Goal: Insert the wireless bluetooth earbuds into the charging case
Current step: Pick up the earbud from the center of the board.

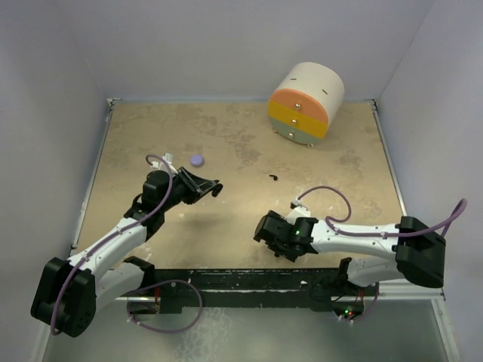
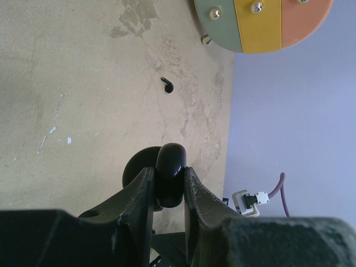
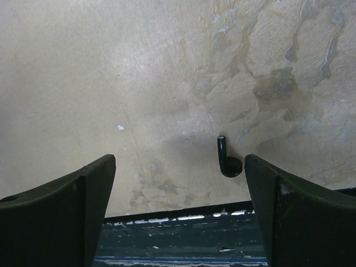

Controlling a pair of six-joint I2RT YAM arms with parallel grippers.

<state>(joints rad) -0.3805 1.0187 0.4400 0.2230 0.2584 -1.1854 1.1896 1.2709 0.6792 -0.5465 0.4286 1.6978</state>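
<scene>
My left gripper (image 1: 210, 185) (image 2: 169, 171) hovers over the left middle of the table, shut on a glossy black charging case (image 2: 171, 154) (image 1: 218, 190) that sticks out past the fingertips. One black earbud (image 1: 272, 178) (image 2: 167, 85) lies loose on the table beyond it, toward the centre. My right gripper (image 1: 263, 229) (image 3: 179, 161) stands wide open, low by the table's near edge. In the right wrist view a black earbud (image 3: 227, 159) lies flat on the table between the fingers, close to the right finger (image 3: 289, 211). The top view hides it under the gripper.
A cream drum-shaped drawer unit (image 1: 306, 102) (image 2: 261, 22) with orange, yellow and green fronts stands at the back right. A small lilac round puck (image 1: 198, 160) lies behind the left gripper. The black front rail (image 3: 178, 233) runs right under the right gripper. Walls enclose three sides.
</scene>
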